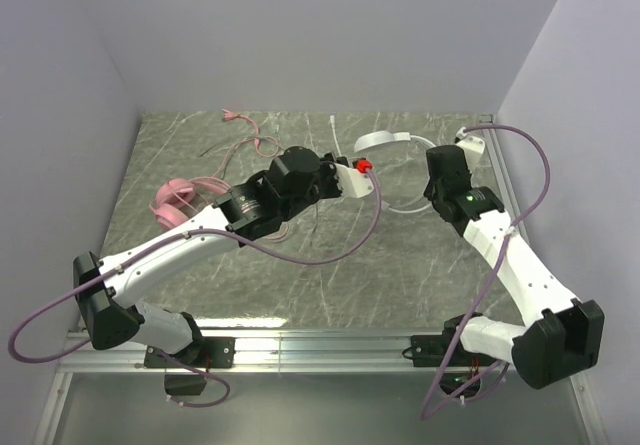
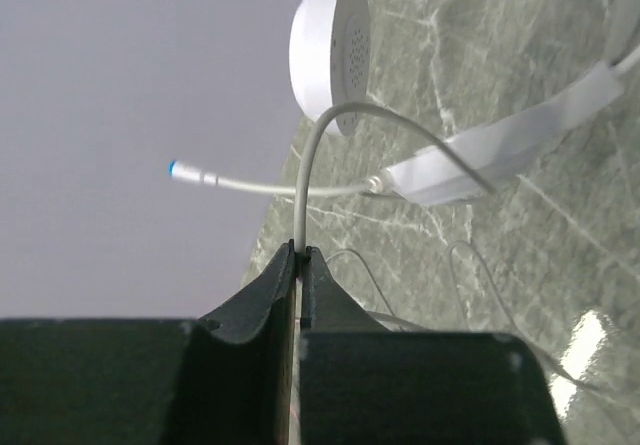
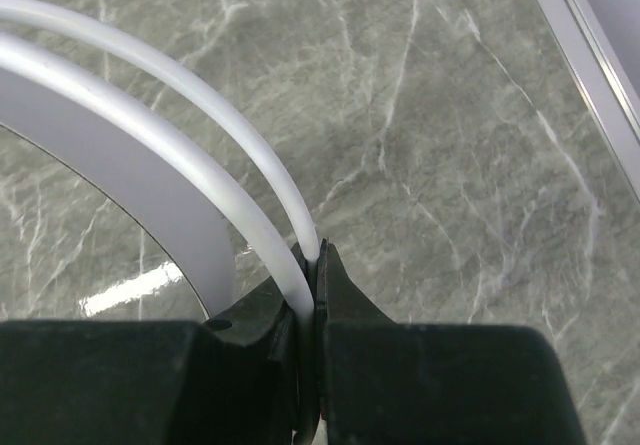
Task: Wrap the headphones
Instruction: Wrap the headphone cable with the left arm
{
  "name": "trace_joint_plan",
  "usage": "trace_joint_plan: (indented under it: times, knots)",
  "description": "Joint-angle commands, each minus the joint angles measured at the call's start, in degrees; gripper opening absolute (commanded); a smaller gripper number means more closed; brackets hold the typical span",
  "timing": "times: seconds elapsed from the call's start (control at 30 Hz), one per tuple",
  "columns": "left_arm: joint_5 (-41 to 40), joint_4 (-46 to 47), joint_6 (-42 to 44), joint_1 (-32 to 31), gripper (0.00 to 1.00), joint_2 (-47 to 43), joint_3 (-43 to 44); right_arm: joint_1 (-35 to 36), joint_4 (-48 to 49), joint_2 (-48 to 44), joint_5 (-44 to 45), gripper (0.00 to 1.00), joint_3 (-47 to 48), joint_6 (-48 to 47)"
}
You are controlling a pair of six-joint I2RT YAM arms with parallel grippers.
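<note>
The white-grey headphones (image 1: 385, 141) lie at the back middle of the table, their ear cup (image 2: 330, 45) and flat headband (image 2: 520, 130) clear in the left wrist view. My left gripper (image 2: 300, 250) is shut on their thin white cord (image 2: 305, 175), which rises from the fingertips and curves toward the headband. The headset's microphone boom sticks out to the left. My right gripper (image 3: 318, 255) is shut on a thin white hoop (image 3: 200, 95) of the same headset, beside the broad band (image 3: 120, 155). The pink headphones (image 1: 175, 197) rest at the left, their pink cord (image 1: 250, 145) loose behind them.
The table's right rim (image 3: 590, 55) runs close to my right gripper (image 1: 432, 197). My left gripper (image 1: 338, 162) hangs over the table's middle. Thin loose wires (image 2: 460, 285) trail on the marble. Grey walls close in the back and both sides.
</note>
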Motion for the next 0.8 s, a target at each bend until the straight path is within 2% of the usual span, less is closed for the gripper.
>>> trace_joint_plan:
  times: [0.0,0.17,0.33,0.5,0.67,0.77]
  knots:
    - [-0.22,3.41,5.89,1.31,0.00,0.34,2.74,1.02,8.29,-4.70,-3.23,0.00,-0.92,-3.31]
    - [3.47,5.43,9.67,3.87,0.00,-1.41,2.13,3.13,9.00,-5.67,-2.71,0.00,-2.86,-5.60]
    - [1.45,3.33,11.87,4.83,0.00,-1.68,4.50,3.93,9.00,-5.06,-1.48,0.00,-4.00,-6.13]
    - [-1.72,3.50,14.50,5.79,0.01,-3.87,3.18,4.45,9.18,-4.71,-1.74,0.00,-4.18,-6.48]
    - [2.41,5.00,16.44,8.26,0.01,-6.07,1.60,6.39,9.53,-4.44,-1.30,0.00,-4.53,-7.88]
    - [5.83,2.28,16.35,11.42,0.00,-5.46,3.35,7.44,10.84,-5.75,-0.95,0.00,-5.58,-8.93]
